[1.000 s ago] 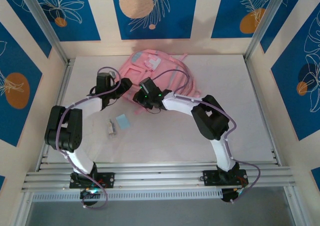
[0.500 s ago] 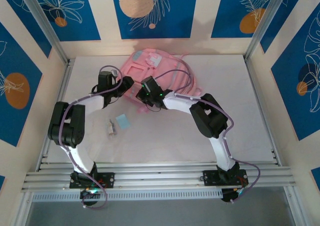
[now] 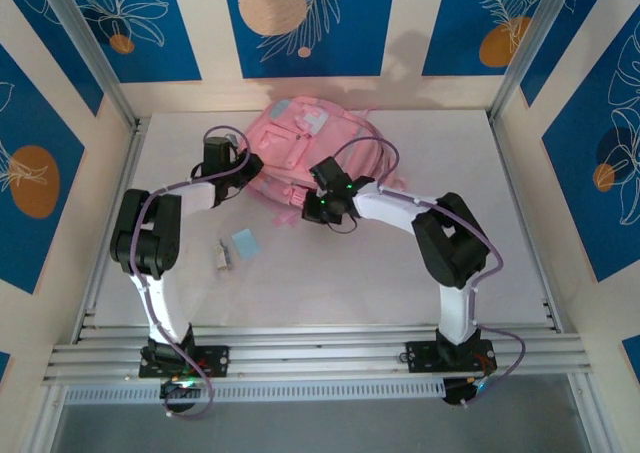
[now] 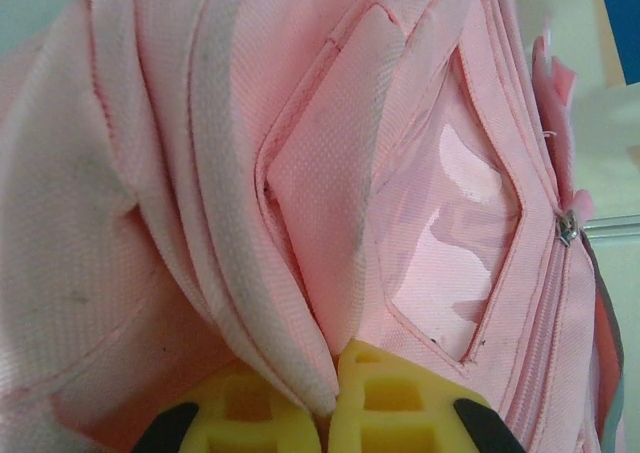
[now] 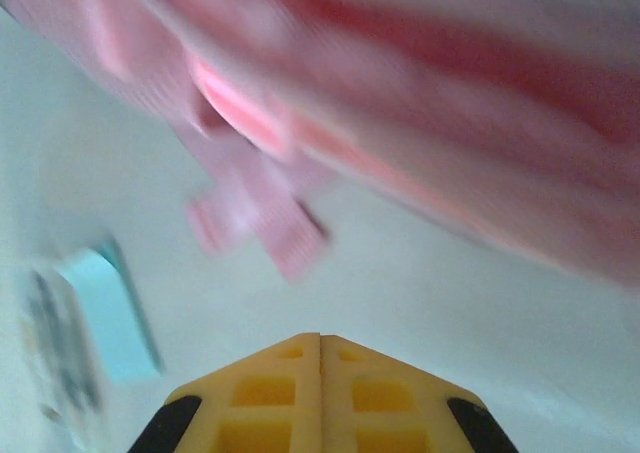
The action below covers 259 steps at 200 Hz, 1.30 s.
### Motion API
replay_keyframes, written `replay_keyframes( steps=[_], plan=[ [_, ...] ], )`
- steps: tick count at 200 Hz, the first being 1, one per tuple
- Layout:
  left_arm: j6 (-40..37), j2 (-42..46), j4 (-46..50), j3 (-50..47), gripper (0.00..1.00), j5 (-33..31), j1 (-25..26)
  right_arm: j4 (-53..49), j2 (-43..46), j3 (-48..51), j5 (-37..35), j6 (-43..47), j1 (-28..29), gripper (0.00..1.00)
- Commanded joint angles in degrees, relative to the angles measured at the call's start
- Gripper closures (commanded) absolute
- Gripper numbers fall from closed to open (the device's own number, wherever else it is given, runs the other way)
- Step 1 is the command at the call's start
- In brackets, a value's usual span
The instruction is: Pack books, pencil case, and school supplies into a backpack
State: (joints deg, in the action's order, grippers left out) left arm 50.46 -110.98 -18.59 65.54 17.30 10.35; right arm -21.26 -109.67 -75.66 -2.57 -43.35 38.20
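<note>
I am pinching a fold of the large pink fabric backpack (image 3: 300, 138), lying far back on the white table (image 3: 400, 273), with my left gripper (image 4: 335, 373), probably to steady it. My right gripper (image 5: 320, 353) is hovering beside it, fingers pressed together, empty.

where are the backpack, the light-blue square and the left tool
backpack (image 3: 292, 145): top external view, on its pink front panel
light-blue square (image 3: 244, 243): top external view, on its centre
left tool (image 4: 335, 373): left wrist view, midway between its yellow tips, pinching pink fabric

Honestly, nothing readable here. The patch (image 3: 313, 123) on the backpack (image 3: 290, 151) is too small to make out, and the wall panels (image 3: 300, 23) at 12 o'clock just show leaf drawings.
</note>
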Motion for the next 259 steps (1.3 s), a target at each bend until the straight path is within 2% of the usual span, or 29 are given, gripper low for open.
replay_keyframes(
  steps=[1, 24, 36, 48, 84, 108, 127, 156, 174, 202, 259],
  plan=[
    [-2.9, -1.0, -1.4, 1.7, 1.0, -4.0, -0.3, -17.6, 3.0, 1.9, 1.3, 15.0, -2.5, 1.0],
    [-3.7, -0.7, -0.1, 2.2, 1.0, -2.6, -0.3, -23.9, 5.8, 3.6, -5.4, 20.1, -7.9, 1.0],
    [-3.4, -0.7, 0.1, 2.4, 1.0, -1.5, -0.2, -23.9, 7.7, 4.0, -3.6, 20.1, -11.8, 1.0],
    [-2.8, -0.3, 0.0, 2.1, 1.0, -0.6, -0.1, -22.4, 9.4, 3.8, -1.1, 19.5, -13.2, 1.0],
    [0.3, 2.0, -1.3, -0.1, 1.0, 2.9, 1.1, -18.2, 8.9, -1.2, 2.3, 15.2, -9.4, 1.0],
    [2.0, 5.4, -1.9, -2.1, 1.0, 3.0, 3.2, -15.7, 7.3, -4.9, 1.1, 11.8, -6.7, 0.84],
    [4.0, 7.8, -3.1, -3.6, 1.0, 2.2, 5.1, -11.0, 7.0, -5.1, 2.7, 8.0, -5.7, 0.67],
    [9.4, 9.3, -7.9, -6.4, 1.0, 1.2, 7.9, -3.4, 6.3, -4.0, 5.4, 1.7, -4.2, 0.53],
    [11.3, 10.1, -9.9, -7.9, 1.0, 0.1, 9.5, 0.1, 5.1, -3.4, 6.2, -1.8, -3.5, 0.48],
    [12.5, 11.2, -11.2, -9.4, 1.0, -1.1, 11.8, 4.3, 2.9, -2.6, 5.6, -6.2, -3.4, 0.46],
    [14.5, 13.4, -13.7, -12.7, 1.0, -2.3, 12.7, 3.9, -0.5, -1.8, 1.1, -9.7, -3.5, 0.49]
  ],
)
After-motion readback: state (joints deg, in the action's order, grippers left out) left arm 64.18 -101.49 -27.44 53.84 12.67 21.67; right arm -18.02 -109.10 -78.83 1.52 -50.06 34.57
